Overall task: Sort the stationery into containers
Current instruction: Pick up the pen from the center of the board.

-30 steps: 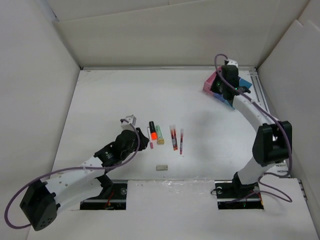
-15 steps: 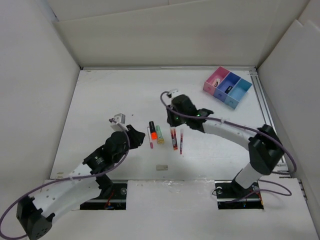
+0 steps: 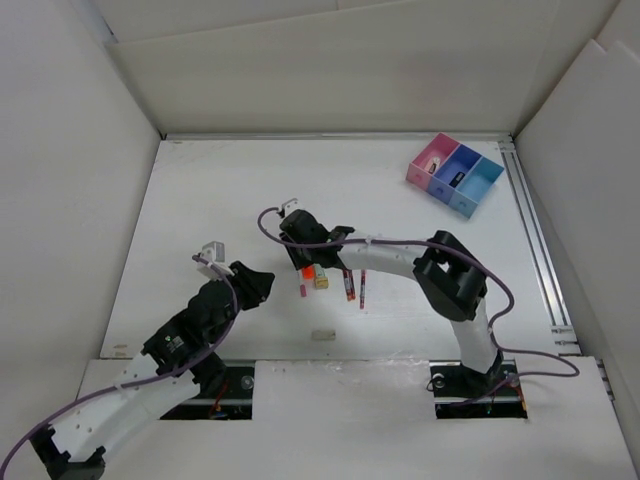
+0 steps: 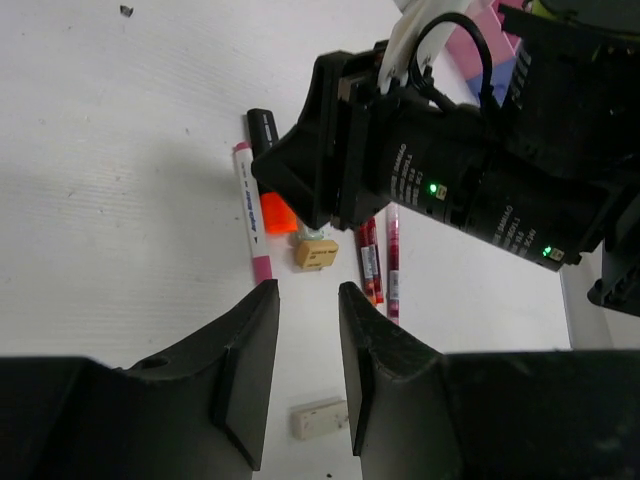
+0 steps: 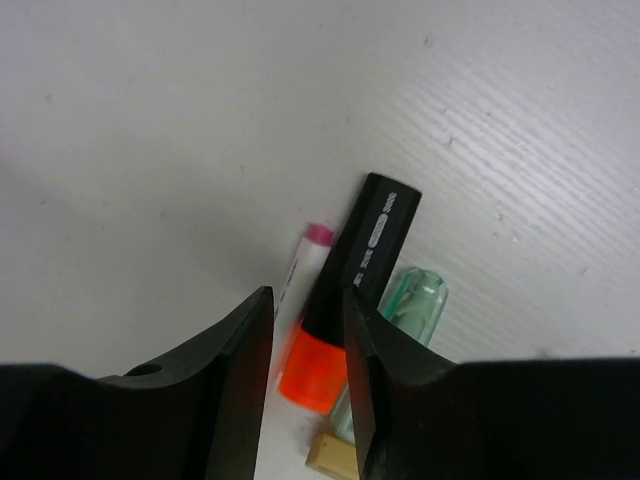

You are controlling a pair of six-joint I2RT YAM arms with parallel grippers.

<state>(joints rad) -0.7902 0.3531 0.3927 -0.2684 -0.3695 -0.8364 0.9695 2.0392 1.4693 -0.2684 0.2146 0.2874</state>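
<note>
A: What could go wrong from here?

B: Start closest in. The left gripper (image 4: 308,295) hovers well above the table, just short of the pile, and the right arm (image 3: 400,255) lies across the table (image 3: 200,190) right in front of it. If both press in together, they could bump.

A: And at the pile itself?

B: It is crowded. The marker (image 5: 365,240) lies with the pink pen (image 5: 305,250) just beside it on one side and a green cap (image 5: 415,300) on the other. The right gripper (image 5: 305,300) straddles the marker's orange end. If it comes down slightly off line, a finger could land on the pen or the cap, drag it along, or roll the marker away.

A: How do the fingers stand?

B: The left fingers (image 4: 250,350) are a little apart, holding nothing and touching nothing. A loose eraser (image 4: 320,420) lies just below them in the wrist view, and a beige eraser (image 4: 317,253) lies beyond. The right fingers (image 5: 250,340) are narrowly spread with the marker between them. The marker rests on the table, and whether the pads touch it cannot be told.

A: The rest?

B: The red pens (image 3: 355,283) lie just right of the pile. The tray (image 3: 420,170) sits well apart at the far right, with something dark in its middle bin.
</note>
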